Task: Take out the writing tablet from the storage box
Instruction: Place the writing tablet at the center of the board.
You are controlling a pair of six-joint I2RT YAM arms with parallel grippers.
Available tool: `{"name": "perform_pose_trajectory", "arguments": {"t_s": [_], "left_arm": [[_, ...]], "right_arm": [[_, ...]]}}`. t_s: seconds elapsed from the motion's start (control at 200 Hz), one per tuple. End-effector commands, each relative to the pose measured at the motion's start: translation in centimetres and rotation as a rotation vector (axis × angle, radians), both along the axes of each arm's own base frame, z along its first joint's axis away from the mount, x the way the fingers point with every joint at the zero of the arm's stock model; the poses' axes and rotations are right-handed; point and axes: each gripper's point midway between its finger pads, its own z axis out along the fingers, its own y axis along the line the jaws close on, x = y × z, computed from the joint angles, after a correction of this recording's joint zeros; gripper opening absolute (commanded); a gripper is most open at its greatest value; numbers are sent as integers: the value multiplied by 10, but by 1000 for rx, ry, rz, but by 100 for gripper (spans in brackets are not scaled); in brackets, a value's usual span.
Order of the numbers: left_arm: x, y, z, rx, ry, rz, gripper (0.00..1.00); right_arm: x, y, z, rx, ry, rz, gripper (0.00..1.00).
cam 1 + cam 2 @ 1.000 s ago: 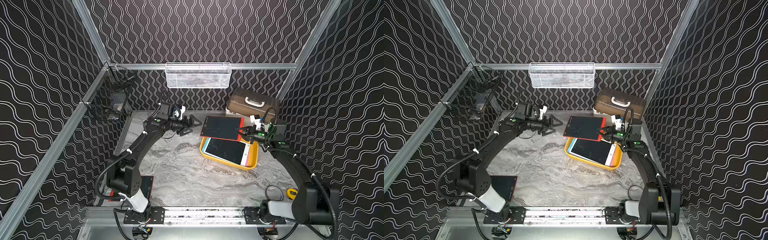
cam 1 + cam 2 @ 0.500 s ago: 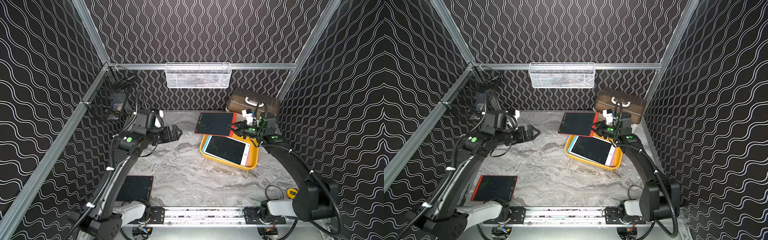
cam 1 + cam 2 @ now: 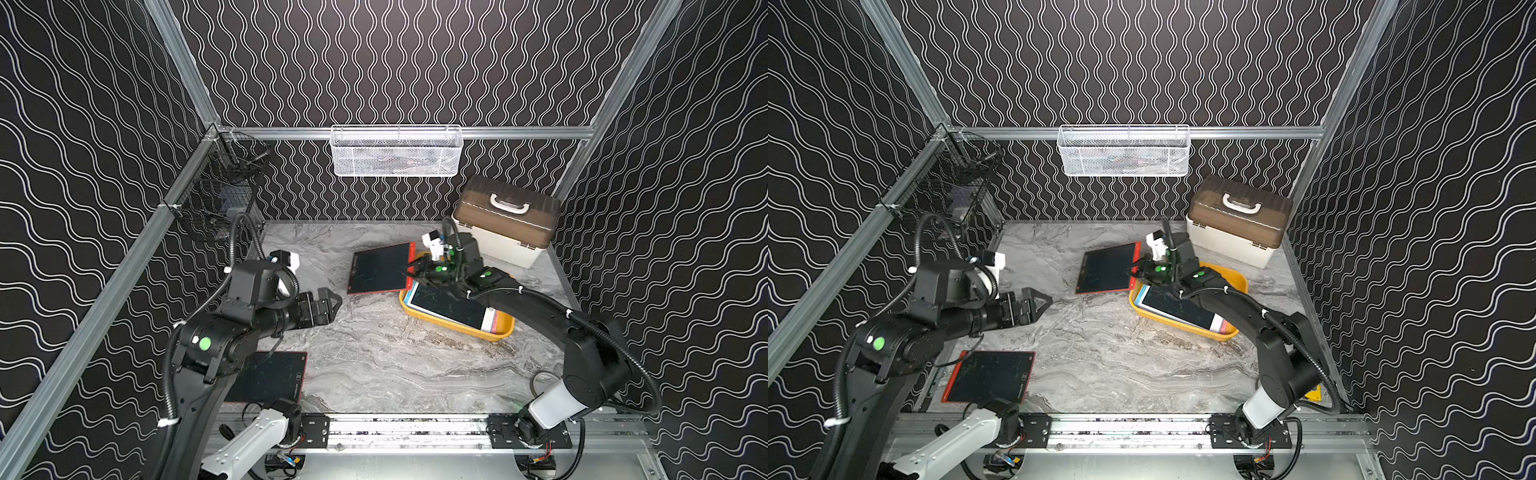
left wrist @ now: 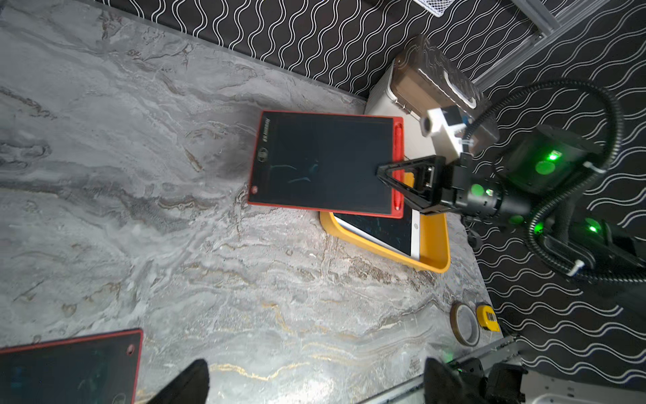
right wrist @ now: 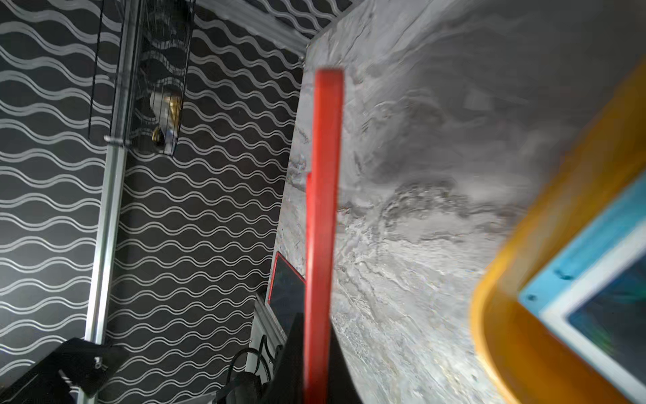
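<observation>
A red-framed writing tablet (image 3: 380,268) (image 3: 1108,268) (image 4: 321,162) is held well above the table, left of the yellow storage box (image 3: 453,328) (image 3: 1183,330) (image 4: 433,245). Its right edge overlaps the box's left rim. My right gripper (image 3: 409,272) (image 3: 1136,270) (image 4: 391,175) is shut on that edge; the right wrist view shows the tablet (image 5: 323,210) edge-on between the fingers. A white-framed tablet (image 3: 451,307) lies in the box on other flat ones. My left gripper (image 3: 332,301) (image 3: 1042,301) (image 4: 316,370) stands open and empty, well left of the held tablet.
Another red tablet (image 3: 270,376) (image 3: 990,376) lies flat at the front left, partly under my left arm. A cream case with a brown lid (image 3: 505,224) stands behind the box. A white mesh basket (image 3: 397,151) and a black wire basket (image 3: 224,195) hang on the walls. A tape roll (image 4: 464,323) lies front right.
My right gripper has carried the red tablet leftward off the box. My left arm has drawn back to the front left, away from the tablet, uncovering the red tablet on the table.
</observation>
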Motion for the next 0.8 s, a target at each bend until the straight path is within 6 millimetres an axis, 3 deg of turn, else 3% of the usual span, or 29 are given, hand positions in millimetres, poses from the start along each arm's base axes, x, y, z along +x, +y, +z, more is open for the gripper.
{"name": "perform_pose_trajectory", "arguments": {"t_s": [0.0,0.3,0.33,0.425,0.636,0.791], "left_arm": [[-15,3,-6,6,26,-8,99],[-18,18,0,77,-19,40,99],[-18,21,1,90,-19,51,99],[-13,25,4,129,-23,52,99],[15,25,7,181,-20,59,99],[33,20,4,205,-4,39,99]], "right_arm": [[15,22,8,13,-84,-60,0],[19,125,-17,41,-75,107,0],[20,137,-33,47,-46,122,0],[25,167,-49,98,-16,146,0],[31,212,-82,192,59,187,0],[22,242,-105,234,115,213,0]]}}
